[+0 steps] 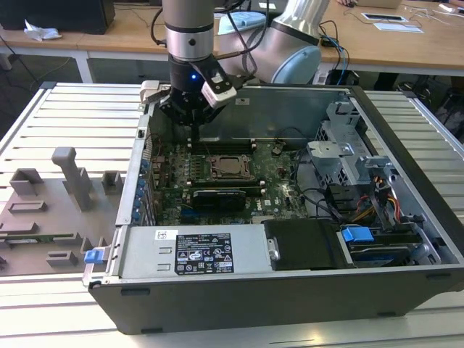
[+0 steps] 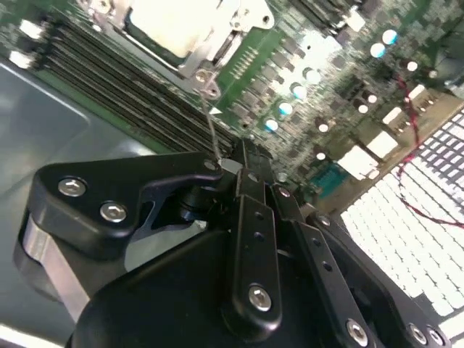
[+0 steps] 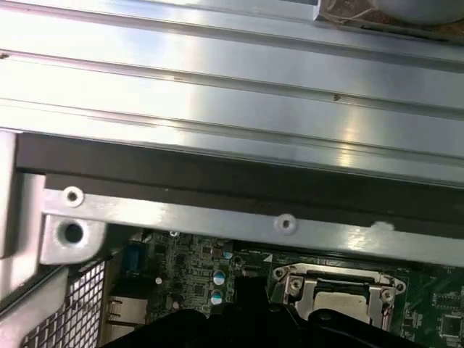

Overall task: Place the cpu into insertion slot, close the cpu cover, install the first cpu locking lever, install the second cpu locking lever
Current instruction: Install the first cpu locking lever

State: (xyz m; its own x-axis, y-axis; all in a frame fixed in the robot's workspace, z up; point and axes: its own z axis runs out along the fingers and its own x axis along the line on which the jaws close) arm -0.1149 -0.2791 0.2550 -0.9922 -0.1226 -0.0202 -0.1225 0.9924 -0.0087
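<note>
Slatted metal table (image 1: 72, 109) carries an open computer case (image 1: 290, 290) lying on its side, with wooden desks (image 1: 406, 43) behind it and a grey parts fixture (image 1: 51, 210) at the exterior view's left. You have the arm reaching down into the case from above, with the gripper (image 1: 194, 136) over the motherboard near the case's far wall, just beside the socket area. Note the cpu (image 1: 230, 166): it sits in the insertion slot (image 1: 230, 177), with its dull grey top showing in both wrist views (image 2: 170, 22) (image 3: 346, 303). The cpu cover (image 3: 290, 284) lies flat around the chip, and the chip shows through its window; the frame's silvery edge also shows in the second wrist view (image 2: 243, 22). In that same view your gripper (image 2: 233, 163) has its fingers drawn together, pinched on a thin wire locking lever (image 2: 212, 134) that rises from a hooked end by the socket corner into the fingertips. Long memory slots (image 2: 109, 80) run next to the socket. A black graphics card (image 1: 217, 197) sits on the near side of the socket, and the labelled power supply (image 1: 196, 254) lies along the case's front edge.
</note>
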